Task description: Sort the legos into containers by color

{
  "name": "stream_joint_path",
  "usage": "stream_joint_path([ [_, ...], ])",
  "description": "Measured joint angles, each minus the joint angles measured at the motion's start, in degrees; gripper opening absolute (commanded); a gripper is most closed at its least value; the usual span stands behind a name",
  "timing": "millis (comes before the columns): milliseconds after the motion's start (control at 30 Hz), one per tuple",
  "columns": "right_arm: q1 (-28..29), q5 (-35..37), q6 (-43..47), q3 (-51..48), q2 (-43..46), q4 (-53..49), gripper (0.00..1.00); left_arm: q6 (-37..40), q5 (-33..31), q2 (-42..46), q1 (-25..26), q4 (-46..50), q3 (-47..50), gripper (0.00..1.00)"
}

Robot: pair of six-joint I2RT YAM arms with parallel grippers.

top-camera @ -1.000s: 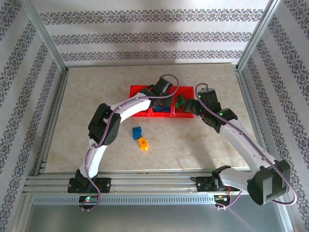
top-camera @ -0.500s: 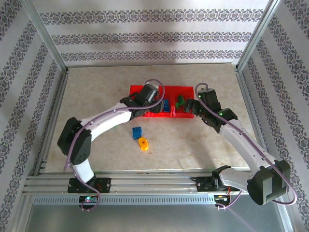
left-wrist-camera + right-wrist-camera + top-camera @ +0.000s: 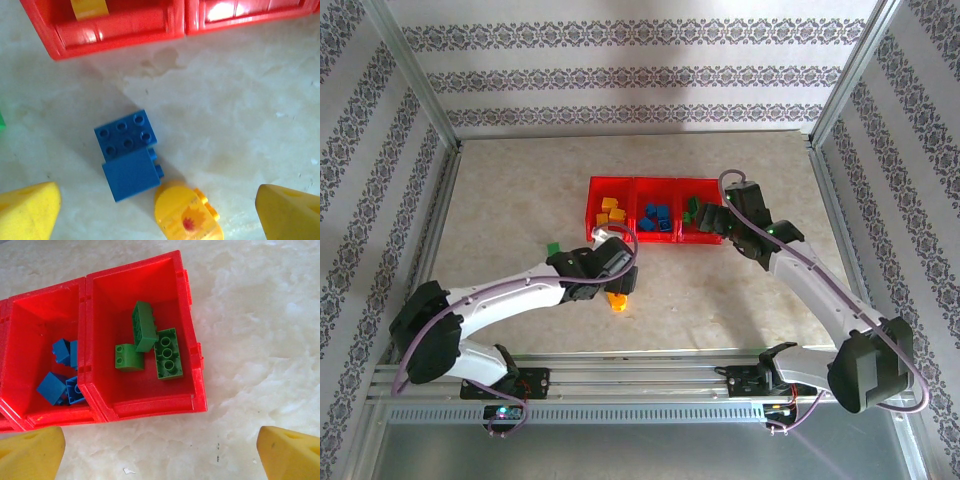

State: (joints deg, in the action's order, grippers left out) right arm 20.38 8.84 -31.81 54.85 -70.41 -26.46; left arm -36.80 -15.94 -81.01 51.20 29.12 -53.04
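On the table (image 3: 520, 200), in front of the red tray (image 3: 150, 407) that sat centred toward the far edge, the left gripper (image 3: 159, 215) would best drop straight down astride the blue lego (image 3: 127, 155), avoiding the yellow lego (image 3: 187, 217) just beside it. Its jaws stood wide, holding nothing. The right gripper (image 3: 160, 452), equally wide and empty, hung by the green legos (image 3: 150, 347) in the tray's end compartment.

Before the tray (image 3: 110, 30) lies one lego (image 3: 127, 157), a second lego (image 3: 185, 215) just beside it — a third lego (image 3: 552, 247) farther left.
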Motion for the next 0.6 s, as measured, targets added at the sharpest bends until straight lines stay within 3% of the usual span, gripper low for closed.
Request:
stream_joint_path([
  [233, 0.0, -0.9, 0.0, 0.0, -1.3, 0.6, 0.98, -2.7, 0.0, -5.0, 2.8, 0.2, 0.2, 1.0],
  [600, 0.0, -1.2, 0.0, 0.0, -1.3, 0.6, 0.98, -5.7, -0.1, -9.7, 2.9, 0.5, 0.1, 0.99],
])
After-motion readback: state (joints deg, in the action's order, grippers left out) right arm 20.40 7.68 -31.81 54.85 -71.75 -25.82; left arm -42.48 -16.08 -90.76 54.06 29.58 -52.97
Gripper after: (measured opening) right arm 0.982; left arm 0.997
